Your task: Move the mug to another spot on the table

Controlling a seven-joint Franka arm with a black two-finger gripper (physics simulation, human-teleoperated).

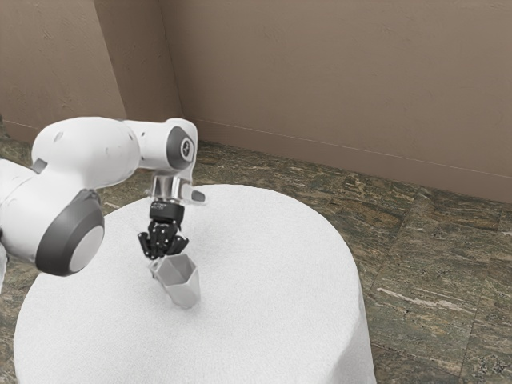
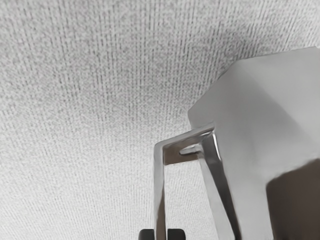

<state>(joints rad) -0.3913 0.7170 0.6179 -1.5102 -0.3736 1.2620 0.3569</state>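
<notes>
A grey faceted mug stands slightly tilted on the round white table, toward the exterior view's left. My black gripper comes down from above onto the mug's rim side nearest the arm. In the wrist view the mug's body and its thin angular handle lie just under the hand, and my gripper has a dark fingertip pressed on each side of the handle strip. The gripper is shut on the mug's handle. Whether the mug's base touches the cloth I cannot tell.
The white tablecloth spreads wide around the mug, with broad room toward the exterior view's right and front. The table's edge drops to a stone floor. Brown walls stand behind.
</notes>
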